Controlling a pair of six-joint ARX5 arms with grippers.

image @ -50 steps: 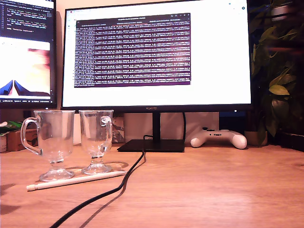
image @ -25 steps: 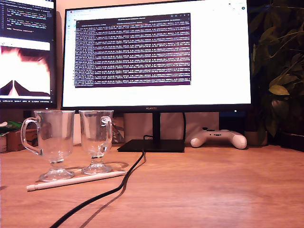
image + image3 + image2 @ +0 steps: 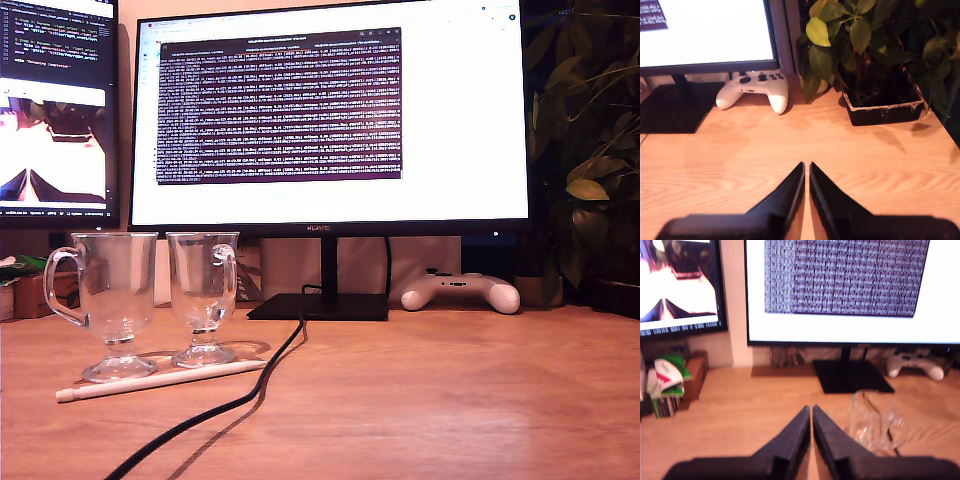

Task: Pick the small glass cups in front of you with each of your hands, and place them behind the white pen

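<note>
Exterior view: wooden desk [image 3: 450,400], monitor [image 3: 330,120].

You have a wooden desk [image 3: 450,400] with a warm orange grain carrying everything here. At the exterior view's left, the two small glass cups stand upright on it side by side, the first cup [image 3: 108,300] nearer the edge and the second cup [image 3: 204,295] just beside it. The white pen [image 3: 160,381] lies flat just in front of their feet. A black cable [image 3: 240,400] runs across the wood from the black monitor base [image 3: 320,306]. Farther back, toward the exterior view's right, a white game controller [image 3: 461,291] rests on the desk, and a dark plant tray [image 3: 882,107] sits beyond it.
</note>
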